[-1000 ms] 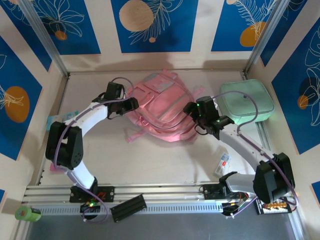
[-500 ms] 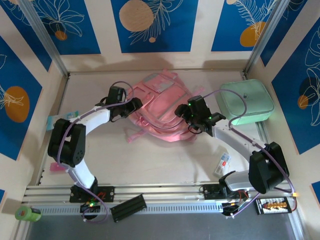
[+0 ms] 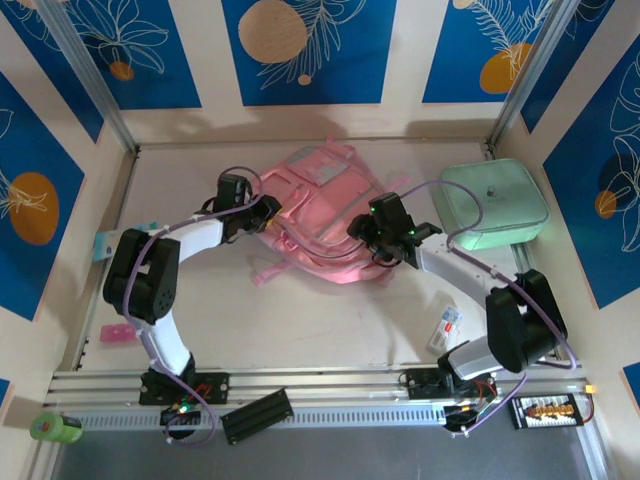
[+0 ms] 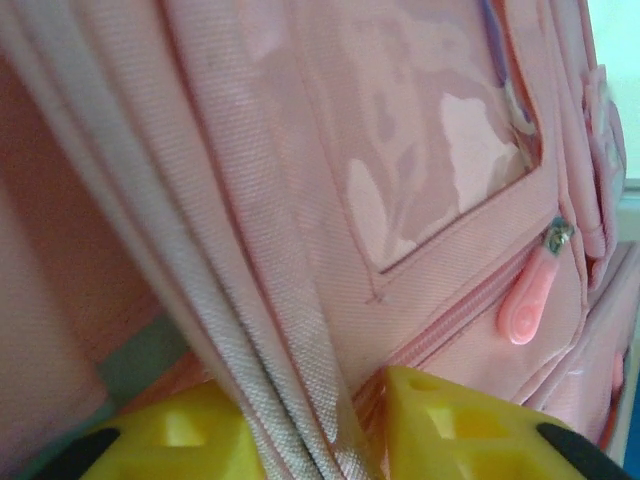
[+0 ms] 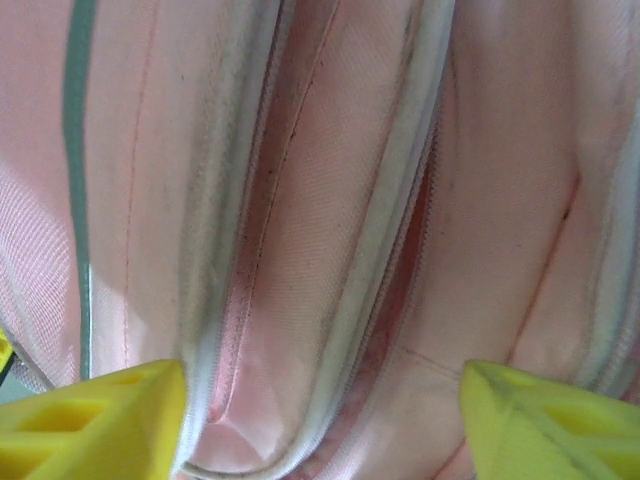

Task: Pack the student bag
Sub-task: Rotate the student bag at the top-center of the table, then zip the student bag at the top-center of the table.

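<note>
The pink student bag [image 3: 320, 215] lies flat at the middle back of the table. At its left side, my left gripper [image 3: 262, 212] is shut on a grey-pink band of its fabric. In the left wrist view that band [image 4: 290, 330] runs down between the yellow fingers [image 4: 450, 430], with a pink zip pull [image 4: 527, 300] to the right. My right gripper [image 3: 362, 228] is pressed against the bag's right side. In the right wrist view its yellow fingers [image 5: 100, 410] stand wide apart over zip-edged folds [image 5: 330, 260], so it is open.
A mint-green rounded case [image 3: 495, 205] sits at the back right, close to the right arm. Small items lie near the edges: a teal one [image 3: 105, 243] and a pink one [image 3: 117, 333] on the left, and a white packet [image 3: 447, 325] front right.
Both grippers moved inward onto the bag. The left one closed on the fabric band at its left side. The right one slid left onto the bag's right side, its jaws a little narrower.
</note>
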Controlling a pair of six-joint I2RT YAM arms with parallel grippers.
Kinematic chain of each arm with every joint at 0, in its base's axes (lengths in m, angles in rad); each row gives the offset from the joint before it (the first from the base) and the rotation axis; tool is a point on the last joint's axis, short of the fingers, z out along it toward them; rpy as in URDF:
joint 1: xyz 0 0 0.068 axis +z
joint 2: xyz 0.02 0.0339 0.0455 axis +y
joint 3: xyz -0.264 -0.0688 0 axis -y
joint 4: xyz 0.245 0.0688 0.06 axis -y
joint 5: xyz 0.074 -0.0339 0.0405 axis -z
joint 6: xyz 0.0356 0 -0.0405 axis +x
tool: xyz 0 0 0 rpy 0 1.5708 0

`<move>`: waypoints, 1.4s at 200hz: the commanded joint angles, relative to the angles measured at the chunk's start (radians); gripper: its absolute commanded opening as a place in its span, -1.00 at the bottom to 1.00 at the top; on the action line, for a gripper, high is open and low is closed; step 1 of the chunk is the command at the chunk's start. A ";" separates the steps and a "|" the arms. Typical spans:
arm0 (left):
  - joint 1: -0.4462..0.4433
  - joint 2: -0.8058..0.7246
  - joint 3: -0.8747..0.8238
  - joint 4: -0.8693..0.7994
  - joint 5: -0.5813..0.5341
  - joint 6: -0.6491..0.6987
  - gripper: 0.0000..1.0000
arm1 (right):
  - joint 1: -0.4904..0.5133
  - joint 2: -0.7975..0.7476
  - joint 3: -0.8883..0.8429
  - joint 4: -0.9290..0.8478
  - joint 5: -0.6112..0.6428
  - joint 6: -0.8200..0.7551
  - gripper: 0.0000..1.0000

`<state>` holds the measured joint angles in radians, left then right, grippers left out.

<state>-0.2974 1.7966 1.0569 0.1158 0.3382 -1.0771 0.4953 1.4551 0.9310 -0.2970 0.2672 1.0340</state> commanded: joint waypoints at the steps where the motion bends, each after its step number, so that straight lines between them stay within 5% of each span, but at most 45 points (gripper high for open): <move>1: 0.007 0.009 0.001 0.052 0.044 -0.039 -0.65 | -0.032 0.056 0.068 0.027 -0.061 -0.046 0.27; 20: 0.009 -0.020 -0.015 0.062 0.056 -0.064 -1.00 | -0.048 0.110 0.118 0.047 -0.086 -0.102 0.15; 96: 0.005 -0.218 -0.113 0.073 0.073 -0.187 -1.00 | -0.149 0.358 0.406 0.014 -0.227 -0.304 0.00; 142: -0.008 -0.238 -0.048 -0.011 0.078 -0.203 -1.00 | -0.122 0.277 0.487 -0.237 -0.046 -0.299 0.41; 178: -0.031 -0.220 0.047 -0.161 0.048 -0.234 -1.00 | -0.040 0.155 0.480 -0.380 0.065 -0.268 0.43; 216: -0.056 -0.182 0.104 -0.197 0.061 -0.269 -1.00 | 0.138 0.066 0.424 -0.299 -0.004 -0.147 0.38; 280: -0.113 -0.163 0.136 -0.164 0.051 -0.315 -1.00 | 0.326 0.230 0.483 -0.191 0.081 -0.088 -0.03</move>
<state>-0.3721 1.6333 1.1286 -0.0982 0.3271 -1.3724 0.7845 1.6051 1.3617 -0.5167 0.2905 0.9298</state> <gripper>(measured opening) 0.064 0.524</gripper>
